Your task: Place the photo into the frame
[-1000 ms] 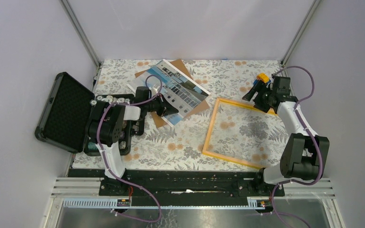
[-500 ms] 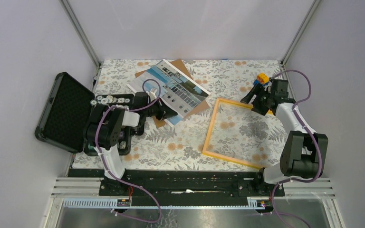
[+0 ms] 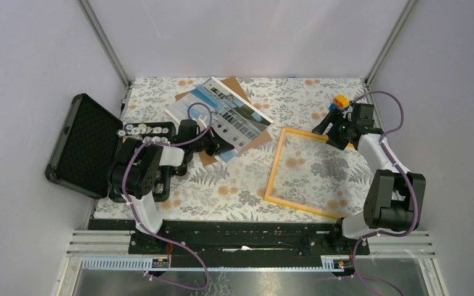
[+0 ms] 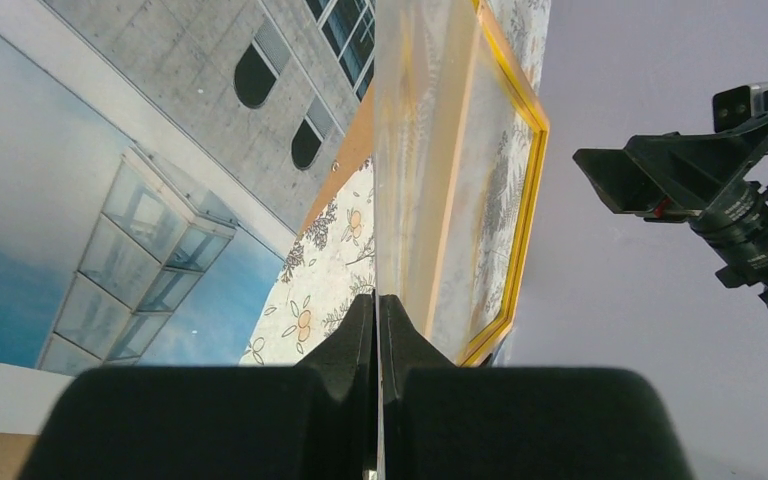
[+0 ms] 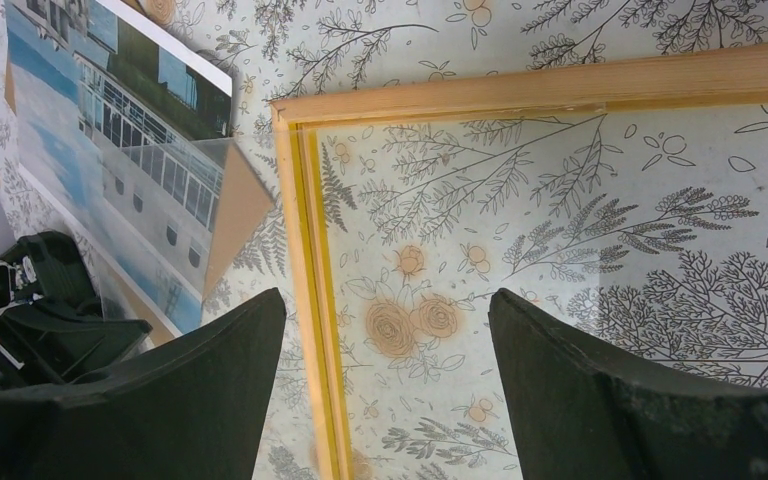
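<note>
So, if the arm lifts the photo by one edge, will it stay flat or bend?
It would probably bend: the photo looks like a thin, large paper sheet, so the free end should droop. It seems very light, and it lies flat on a smooth brown board, so a push may simply slide it.

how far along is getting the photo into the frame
Done: nothing; the frame lies empty, cloth showing through. In hand: the shut left gripper holds a clear sheet over the photo, which lies on the brown backing sheet. The right gripper hovers open over the frame's far corner. To do: moving the photo in.
</note>
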Motion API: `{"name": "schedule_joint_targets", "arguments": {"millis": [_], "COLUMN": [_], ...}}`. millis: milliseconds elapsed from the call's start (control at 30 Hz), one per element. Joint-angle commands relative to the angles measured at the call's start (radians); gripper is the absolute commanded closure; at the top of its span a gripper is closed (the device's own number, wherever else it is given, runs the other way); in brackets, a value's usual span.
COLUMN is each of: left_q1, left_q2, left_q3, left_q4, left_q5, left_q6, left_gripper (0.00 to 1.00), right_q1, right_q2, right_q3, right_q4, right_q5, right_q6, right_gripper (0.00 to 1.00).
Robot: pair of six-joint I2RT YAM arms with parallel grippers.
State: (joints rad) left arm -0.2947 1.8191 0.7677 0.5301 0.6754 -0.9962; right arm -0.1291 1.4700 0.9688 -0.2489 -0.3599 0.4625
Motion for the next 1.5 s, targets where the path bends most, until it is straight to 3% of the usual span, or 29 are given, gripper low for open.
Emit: {"name": "schedule_joint_targets", "arguments": {"millis": [0,433,1100,1467], "left_q1": [-0.043,-0.138,-0.321,-0.411], "left_q2": [-0.062,-0.133,-0.082,-0.045], "left_q3": [0.035,0.104,0.170,0.200], "left_q4": [-0.029,-0.117,-0.092,-0.079], "left_q5": [-0.067,-0.155,-0.262,-0.400], "left_q6": [-0.016,-0.023,-0.106,-0.162], "left_gripper": [1.00,1.00,1.00,1.00], "right_q1": [0.008,0.008,0.029,0.037], "right_q2": [-0.029,-0.032,-0.046,-0.069], "right_q3": [0.004,-0.023,-0.034,-0.035], "right_q4": [0.028,0.026,0.026,0.025], "right_q5": [-0.016,0.006,-0.026,-0.025], "right_q6": [0.008,0.017,0.025,0.030], "right_gripper": [0.18,0.18,0.17,0.16]}}
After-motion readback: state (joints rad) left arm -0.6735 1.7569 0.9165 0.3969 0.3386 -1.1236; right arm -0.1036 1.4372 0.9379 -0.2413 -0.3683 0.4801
